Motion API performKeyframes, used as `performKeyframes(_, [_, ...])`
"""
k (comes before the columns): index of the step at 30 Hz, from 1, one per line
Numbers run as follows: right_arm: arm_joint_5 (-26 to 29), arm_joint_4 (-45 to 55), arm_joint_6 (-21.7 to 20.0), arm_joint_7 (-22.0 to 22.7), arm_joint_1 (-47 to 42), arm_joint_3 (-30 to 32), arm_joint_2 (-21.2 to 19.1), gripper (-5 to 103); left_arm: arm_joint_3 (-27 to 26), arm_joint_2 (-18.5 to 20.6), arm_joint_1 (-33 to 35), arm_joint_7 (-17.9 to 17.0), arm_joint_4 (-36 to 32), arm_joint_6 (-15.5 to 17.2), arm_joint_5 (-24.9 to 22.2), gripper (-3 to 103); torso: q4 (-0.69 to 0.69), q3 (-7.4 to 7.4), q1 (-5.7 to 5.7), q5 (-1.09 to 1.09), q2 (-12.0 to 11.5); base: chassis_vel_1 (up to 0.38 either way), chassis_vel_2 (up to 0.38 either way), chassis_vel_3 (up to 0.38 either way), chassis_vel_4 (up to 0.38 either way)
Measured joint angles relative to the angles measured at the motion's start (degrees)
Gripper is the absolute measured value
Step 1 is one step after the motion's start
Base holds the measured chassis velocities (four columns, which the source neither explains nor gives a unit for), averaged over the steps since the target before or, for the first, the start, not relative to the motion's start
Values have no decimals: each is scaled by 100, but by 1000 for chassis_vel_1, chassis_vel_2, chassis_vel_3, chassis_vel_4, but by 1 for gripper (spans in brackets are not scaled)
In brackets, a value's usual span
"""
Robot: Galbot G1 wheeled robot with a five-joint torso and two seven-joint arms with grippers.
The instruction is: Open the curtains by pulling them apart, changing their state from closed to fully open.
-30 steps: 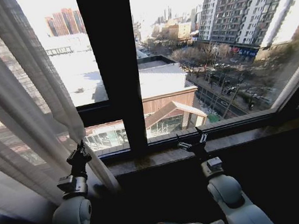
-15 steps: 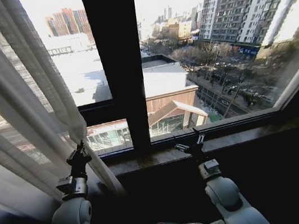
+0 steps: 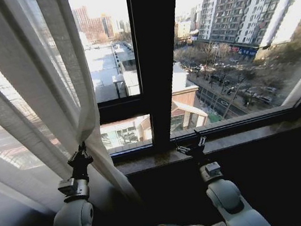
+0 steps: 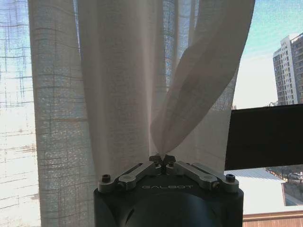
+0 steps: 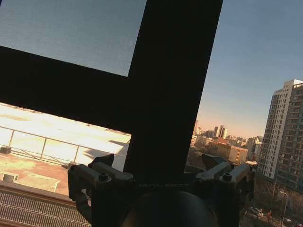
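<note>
One curtain panel [image 3: 29,103] hangs bunched at the window's left side, its edge pinched tight in the left tool [image 4: 162,160] so it can be dragged aside. Right tool [image 3: 190,147] idles spread wide near the sill [image 3: 257,133].

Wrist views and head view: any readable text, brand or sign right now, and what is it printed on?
"GALBOT": pale letters on the black housing of the left pincer, which is shut on the sheer white pleated curtain.
A faint marking in the matching spot on the black housing of the open right pincer: too dark to read.
A blue sign on the distant grey high-rise building: too small to read.
</note>
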Motion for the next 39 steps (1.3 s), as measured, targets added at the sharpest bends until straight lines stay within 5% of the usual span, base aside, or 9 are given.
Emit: performKeyframes(39, [-5,-33,142,28,-70,-16,-20,100,94,-208,191,-7,-101,-176,219,0,-1,0,1,0,0,369,339,-366,-342])
